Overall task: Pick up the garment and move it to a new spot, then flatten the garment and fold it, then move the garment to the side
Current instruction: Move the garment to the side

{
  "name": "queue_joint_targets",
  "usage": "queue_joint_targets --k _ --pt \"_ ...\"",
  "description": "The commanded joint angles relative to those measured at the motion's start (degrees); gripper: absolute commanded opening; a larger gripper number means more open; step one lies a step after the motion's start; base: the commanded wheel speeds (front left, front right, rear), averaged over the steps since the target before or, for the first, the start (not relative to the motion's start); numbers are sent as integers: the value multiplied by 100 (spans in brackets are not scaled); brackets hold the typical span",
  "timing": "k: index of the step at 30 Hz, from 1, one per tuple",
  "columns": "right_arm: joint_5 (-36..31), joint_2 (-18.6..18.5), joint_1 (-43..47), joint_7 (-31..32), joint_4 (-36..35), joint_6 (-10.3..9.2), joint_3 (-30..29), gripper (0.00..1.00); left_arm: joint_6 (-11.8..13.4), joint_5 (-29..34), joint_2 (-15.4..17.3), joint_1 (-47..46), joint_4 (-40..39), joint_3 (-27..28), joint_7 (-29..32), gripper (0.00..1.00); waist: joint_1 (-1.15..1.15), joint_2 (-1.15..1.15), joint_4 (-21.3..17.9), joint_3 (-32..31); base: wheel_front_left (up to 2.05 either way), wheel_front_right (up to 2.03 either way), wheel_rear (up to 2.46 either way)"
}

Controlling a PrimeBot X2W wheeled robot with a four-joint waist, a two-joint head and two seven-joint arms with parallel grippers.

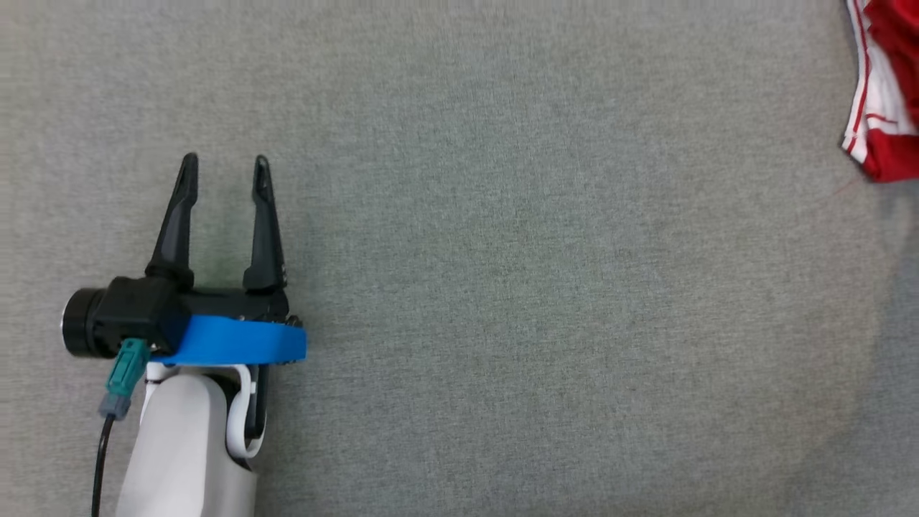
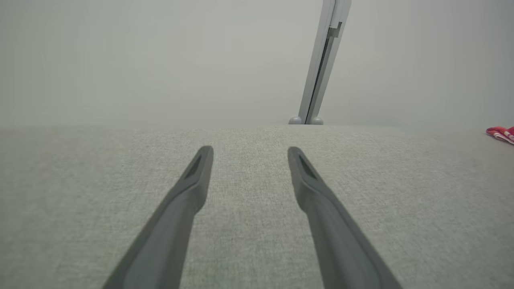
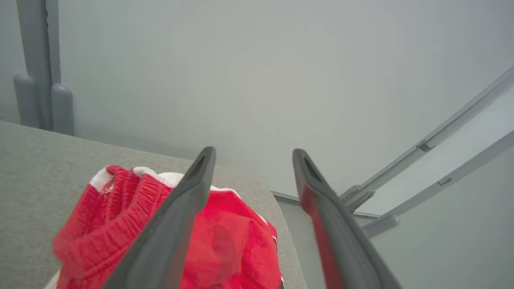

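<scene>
The garment (image 1: 887,93) is red with white trim and lies bunched at the far right edge of the grey table (image 1: 502,287); a sliver of it shows at the right edge of the left wrist view as the garment (image 2: 501,133). My left gripper (image 1: 224,169) hovers open over bare cloth at the lower left, nothing between its fingers (image 2: 192,184). In the right wrist view my right gripper (image 3: 251,154) stands open just above the garment (image 3: 225,245), its fingers spread and holding nothing; the left finger crosses in front of the red elastic waistband.
The table's corner (image 3: 277,200) ends close beside the garment, with floor beyond. Grey frame bars (image 3: 441,160) run at the right and a grey post (image 2: 321,64) stands behind the table's far edge.
</scene>
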Motion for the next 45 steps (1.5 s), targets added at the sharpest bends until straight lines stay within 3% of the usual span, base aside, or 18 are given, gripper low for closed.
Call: queue_joint_targets --k 1,12,23,30,45 --pt "-39 55 72 -65 -44 1 -30 100 21 -37 5 58 -3 18 -12 100 0 0 -43 -106 0 0 0" --pt "349 1479 866 -509 -890 1 518 100 84 -164 -7 729 134 268 -13 100 0 0 282 -1129 0 0 0" --pt "926 2577 2185 -547 -1567 1 1110 100 124 -234 -17 1181 388 280 -12 100 0 0 542 -1948 0 0 0" --pt "916 2902 3135 -550 -2091 1 984 100 142 -260 -21 1371 494 255 -12 100 0 0 544 -2298 0 0 0" --pt "626 3131 5050 -155 -3616 1 315 100 248 -314 -23 1687 526 127 -12 100 0 0 559 -2705 0 0 0"
